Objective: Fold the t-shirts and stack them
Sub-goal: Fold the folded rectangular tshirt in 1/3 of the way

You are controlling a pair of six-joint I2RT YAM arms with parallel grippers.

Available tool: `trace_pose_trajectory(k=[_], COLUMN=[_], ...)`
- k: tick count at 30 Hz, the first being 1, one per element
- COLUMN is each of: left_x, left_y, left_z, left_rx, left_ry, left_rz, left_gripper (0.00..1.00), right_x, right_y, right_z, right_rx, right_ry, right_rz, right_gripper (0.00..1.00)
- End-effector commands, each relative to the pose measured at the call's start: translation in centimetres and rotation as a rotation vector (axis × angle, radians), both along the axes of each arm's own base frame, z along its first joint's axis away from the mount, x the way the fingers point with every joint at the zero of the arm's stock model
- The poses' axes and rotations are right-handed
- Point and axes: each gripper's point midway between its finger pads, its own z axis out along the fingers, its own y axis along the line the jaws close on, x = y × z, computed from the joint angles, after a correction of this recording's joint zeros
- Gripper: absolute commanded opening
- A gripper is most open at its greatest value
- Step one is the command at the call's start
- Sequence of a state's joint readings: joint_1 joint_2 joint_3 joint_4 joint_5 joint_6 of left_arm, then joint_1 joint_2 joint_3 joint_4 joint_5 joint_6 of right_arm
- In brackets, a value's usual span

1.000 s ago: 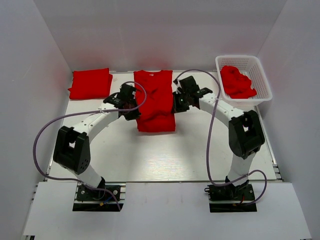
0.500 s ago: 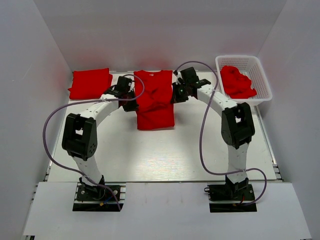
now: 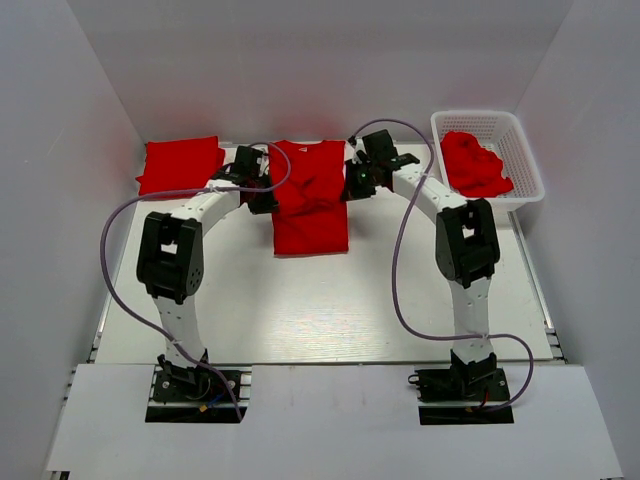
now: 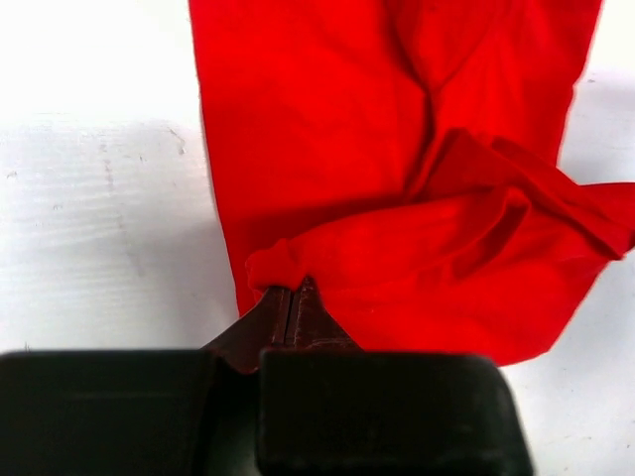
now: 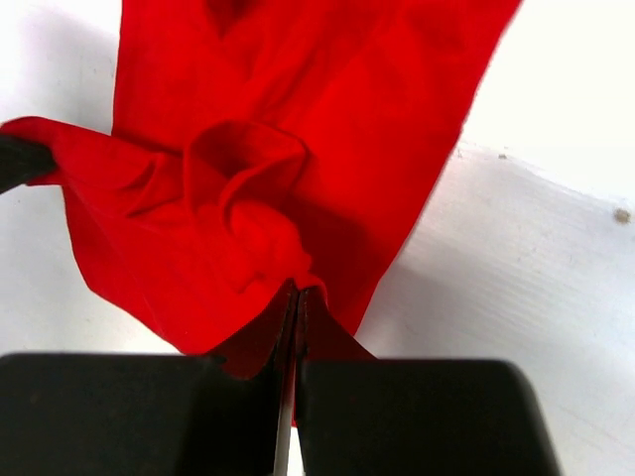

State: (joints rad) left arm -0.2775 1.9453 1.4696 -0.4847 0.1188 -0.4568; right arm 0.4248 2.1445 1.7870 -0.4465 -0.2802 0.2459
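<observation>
Reached farther toward the back wall over the last second, on both sides, with elbows now drawn in closer above the bases. Dragged the near hem of the middle t-shirt (image 3: 310, 225) back in the same stretch, leaving a shorter red patch than before.

Left fingers (image 4: 295, 297) clenched tight, pinching a small bunch of cloth at that t-shirt's left edge. Right fingers (image 5: 298, 297) likewise pressed together, gripping a pinch of the right edge. Between the two grips, a raised fold across the width, rumpled and puckered, lying over the flat layer beneath.

Spread at the middle back of the white surface (image 3: 330, 310), collar end toward the back wall, lower part flat and smooth nearer the bases.

At the back left corner, well apart from the left fingers, a folded t-shirt (image 3: 180, 166), lying flat as a neat rectangle. At the back right, a white lattice basket (image 3: 523, 128) with a crumpled t-shirt (image 3: 474, 165) heaped inside, just beside the right arm's forearm but not touching it as far as can be told from above.
</observation>
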Motion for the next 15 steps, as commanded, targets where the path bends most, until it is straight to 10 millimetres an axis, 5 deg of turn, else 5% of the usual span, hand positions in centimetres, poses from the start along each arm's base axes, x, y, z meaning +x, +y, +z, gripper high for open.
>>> trace_pose_trajectory(k=[1,12,14,15], left_x=[1.8,3.8,5.1,5.9], left_y=[0.3,0.4,1.2,1.0], left_z=[2.1,0.8,0.3,1.0], left_rx=[-0.022,-0.034,-0.035,-0.04], left_ry=[-0.068,-0.056,-0.066,-0.089], left_rz=[-0.002,0.004,0.035,0.035], left_gripper=[0.0,0.0,0.07,0.16], right_x=[1.7,4.1,5.5,6.5], right_y=[0.3,0.9,0.7,1.0], right_z=[1.1,-0.7,-1.4,0.0], right_rx=[0.035,0.065,0.079,0.103], right_ry=[-0.045,-0.005,-0.002,-0.032], right_rz=[0.009,-0.063,-0.124,-0.145], right_gripper=[0.0,0.0,0.02,0.06])
